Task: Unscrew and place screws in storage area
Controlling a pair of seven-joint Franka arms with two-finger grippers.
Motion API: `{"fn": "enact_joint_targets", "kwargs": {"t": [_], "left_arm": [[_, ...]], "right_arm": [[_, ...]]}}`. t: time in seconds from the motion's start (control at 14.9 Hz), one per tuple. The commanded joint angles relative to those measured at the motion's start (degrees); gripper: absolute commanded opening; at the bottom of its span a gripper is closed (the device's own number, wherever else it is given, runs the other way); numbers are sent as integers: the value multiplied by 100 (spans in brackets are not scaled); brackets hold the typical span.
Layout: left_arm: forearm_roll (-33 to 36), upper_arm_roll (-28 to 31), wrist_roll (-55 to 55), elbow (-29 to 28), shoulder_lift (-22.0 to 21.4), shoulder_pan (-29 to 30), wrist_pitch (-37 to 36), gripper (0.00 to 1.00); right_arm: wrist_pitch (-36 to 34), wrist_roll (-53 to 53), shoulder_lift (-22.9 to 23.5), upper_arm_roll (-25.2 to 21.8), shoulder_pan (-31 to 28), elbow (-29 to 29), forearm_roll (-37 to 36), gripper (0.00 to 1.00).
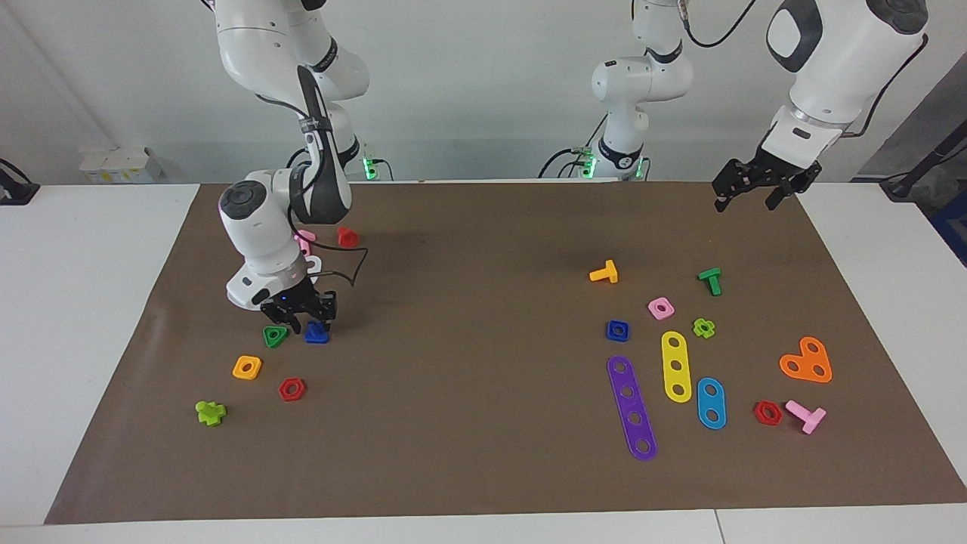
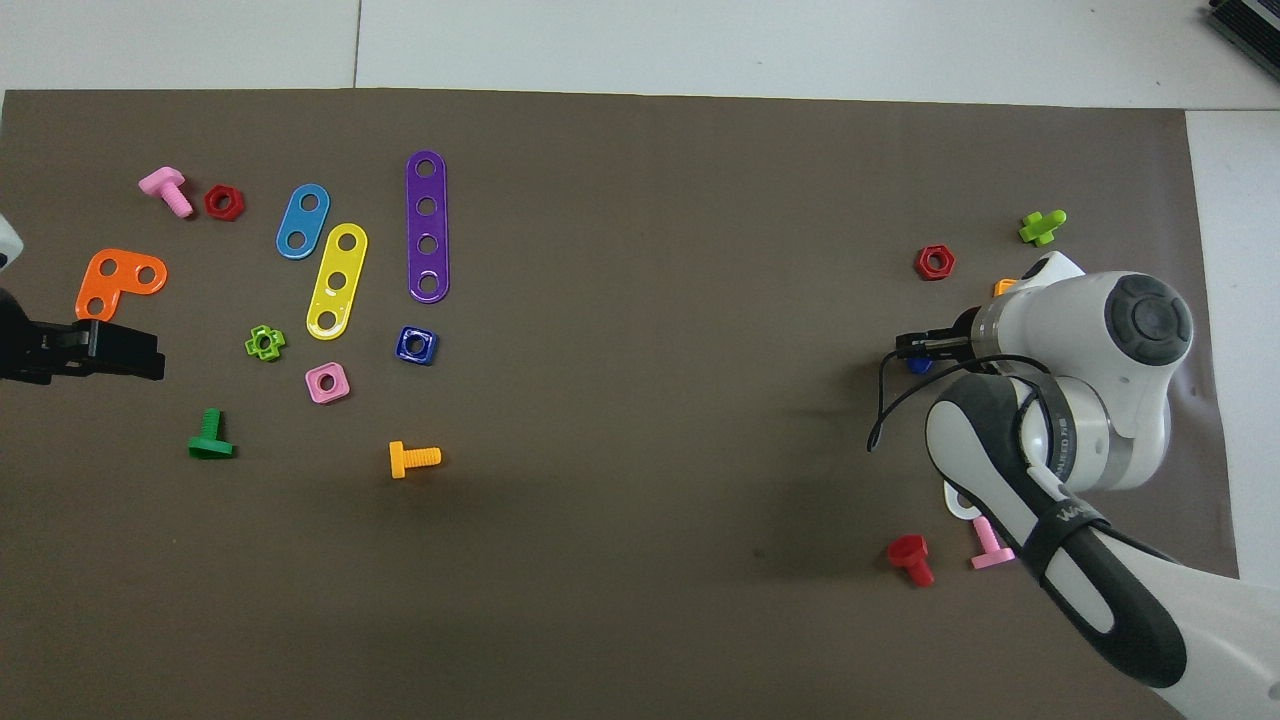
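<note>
The blue bolt (image 1: 316, 333) lies on the brown mat beside the green triangle nut (image 1: 275, 336), in the storage area at the right arm's end. My right gripper (image 1: 308, 323) hovers just above it, open and empty. In the overhead view the right gripper (image 2: 908, 346) covers most of the blue bolt (image 2: 918, 366). The orange square nut (image 1: 247, 367) and red hexagon nut (image 1: 291, 389) lie farther from the robots. The white curved strip (image 1: 312, 264) is mostly hidden by the right arm. My left gripper (image 1: 755, 193) waits, open, above the mat's edge at the left arm's end.
A lime cross-headed bolt (image 1: 210, 412), a red bolt (image 1: 347, 237) and a pink bolt (image 1: 304, 240) lie around the storage area. At the left arm's end lie the purple strip (image 1: 631, 408), yellow strip (image 1: 675, 366), blue strip (image 1: 711, 403), orange heart (image 1: 807, 361), blue square nut (image 1: 617, 330) and loose bolts.
</note>
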Motion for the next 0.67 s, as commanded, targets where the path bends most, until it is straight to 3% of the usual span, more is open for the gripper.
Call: {"fn": "enact_joint_targets", "kwargs": {"t": [0.0, 0.2, 0.61], "left_arm": [[-23, -7, -36, -203, -182, 32, 96, 100], [-23, -7, -36, -211, -182, 32, 96, 100], [-23, -7, -36, -203, -182, 32, 96, 100]], "right_arm": [[-625, 403, -319, 48, -34, 413, 113, 100], [-1444, 1046, -539, 30, -113, 1117, 96, 100], [-2955, 1601, -1136, 4, -113, 1812, 8, 100]]}}
